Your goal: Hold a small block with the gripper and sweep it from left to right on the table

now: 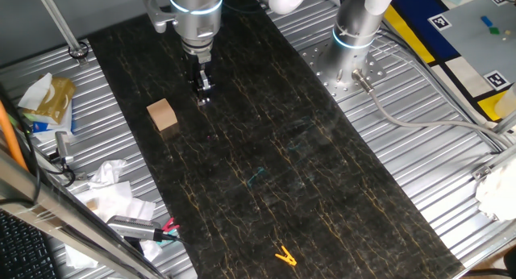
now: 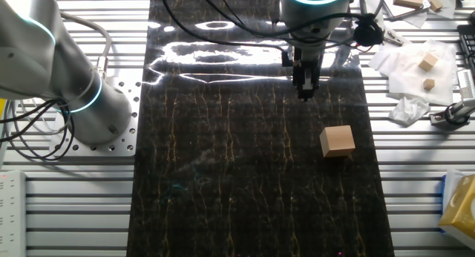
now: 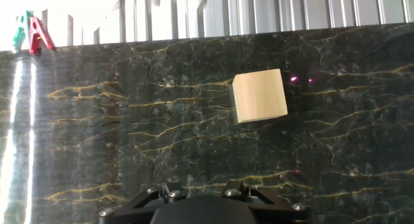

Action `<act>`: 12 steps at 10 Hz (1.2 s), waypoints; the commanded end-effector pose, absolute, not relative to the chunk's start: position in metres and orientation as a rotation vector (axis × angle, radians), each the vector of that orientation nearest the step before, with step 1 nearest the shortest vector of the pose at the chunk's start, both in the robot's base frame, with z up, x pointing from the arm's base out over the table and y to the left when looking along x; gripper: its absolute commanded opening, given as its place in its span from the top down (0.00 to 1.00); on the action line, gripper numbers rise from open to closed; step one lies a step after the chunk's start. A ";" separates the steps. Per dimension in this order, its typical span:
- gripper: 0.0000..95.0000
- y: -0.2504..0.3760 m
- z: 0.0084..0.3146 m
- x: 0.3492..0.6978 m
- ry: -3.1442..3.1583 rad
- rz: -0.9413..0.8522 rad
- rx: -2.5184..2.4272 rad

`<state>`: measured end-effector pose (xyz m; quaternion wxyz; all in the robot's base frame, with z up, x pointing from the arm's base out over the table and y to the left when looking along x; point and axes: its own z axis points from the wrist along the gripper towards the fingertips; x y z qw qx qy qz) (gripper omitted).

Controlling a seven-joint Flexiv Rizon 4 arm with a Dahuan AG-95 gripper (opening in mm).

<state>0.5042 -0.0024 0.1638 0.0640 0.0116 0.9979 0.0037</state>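
Yellow clip (image 1: pixel 285 256) nearest cam, small block (image 1: pixel 163 114) beside empty pincer (image 1: pixel 203 92).

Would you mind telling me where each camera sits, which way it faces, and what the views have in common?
One fixed view: high at one long end of the table, looking down its length; shows the end effector, its arm, and a second arm's base.
The other fixed view: high at the opposite end, facing back; the end effector hangs near the far end, the second arm at left.
Hand view: on the wrist, looking down; the dark mount shows.
Shared: all three show the small block, lying free.
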 end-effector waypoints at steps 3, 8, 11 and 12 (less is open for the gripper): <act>0.60 -0.006 0.158 0.509 3.010 0.010 0.030; 0.60 -0.010 0.151 0.515 3.006 0.006 0.037; 0.60 -0.011 0.149 0.517 3.004 0.005 0.036; 0.60 -0.012 0.149 0.517 3.003 0.006 0.035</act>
